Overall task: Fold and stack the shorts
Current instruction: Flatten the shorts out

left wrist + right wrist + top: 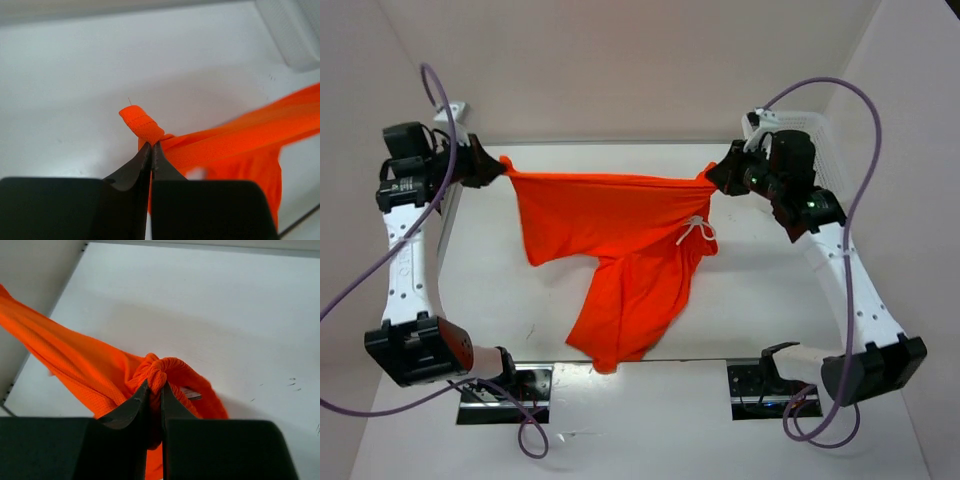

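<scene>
The bright orange shorts (620, 250) hang stretched in the air between both arms, one leg drooping to the table's near edge. My left gripper (498, 168) is shut on a hem corner at the left end of the shorts (142, 125). On the right, my right gripper (715, 178) is shut on the bunched elastic waistband of the shorts (160, 371). The white drawstring (696, 230) dangles just below the right gripper. In the left wrist view the fabric runs off to the right; in the right wrist view it runs off to the left.
A white mesh basket (825, 150) stands at the back right, behind the right arm. White walls close in the table (760, 310) on the left, back and right. Two dark mounting plates (510, 390) sit at the near edge by the arm bases.
</scene>
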Robot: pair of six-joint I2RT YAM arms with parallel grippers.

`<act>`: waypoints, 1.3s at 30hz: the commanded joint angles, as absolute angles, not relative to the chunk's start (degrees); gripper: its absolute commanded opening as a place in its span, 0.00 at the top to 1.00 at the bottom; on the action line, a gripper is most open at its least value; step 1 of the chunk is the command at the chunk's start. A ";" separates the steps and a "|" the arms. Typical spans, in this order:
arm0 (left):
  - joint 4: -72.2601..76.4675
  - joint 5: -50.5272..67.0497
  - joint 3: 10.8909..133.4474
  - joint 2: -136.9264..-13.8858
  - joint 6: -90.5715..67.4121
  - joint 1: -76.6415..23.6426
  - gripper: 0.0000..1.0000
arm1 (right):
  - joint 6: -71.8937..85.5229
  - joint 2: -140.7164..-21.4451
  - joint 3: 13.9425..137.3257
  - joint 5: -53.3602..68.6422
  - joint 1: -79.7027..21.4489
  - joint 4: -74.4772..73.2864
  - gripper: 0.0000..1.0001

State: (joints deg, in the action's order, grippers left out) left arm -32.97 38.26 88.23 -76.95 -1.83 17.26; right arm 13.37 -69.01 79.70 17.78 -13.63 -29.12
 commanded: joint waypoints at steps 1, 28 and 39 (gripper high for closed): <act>-29.62 31.56 85.09 -76.11 0.00 16.97 1.00 | 12.57 -70.57 75.52 9.76 -12.48 -18.13 1.00; -28.38 25.24 115.62 -117.56 0.00 9.41 1.00 | 14.85 -107.74 92.44 -10.27 -12.48 -8.07 1.00; -28.39 12.83 129.19 -134.38 0.00 4.04 0.42 | 17.58 -126.38 115.29 -20.21 -12.48 -10.63 0.11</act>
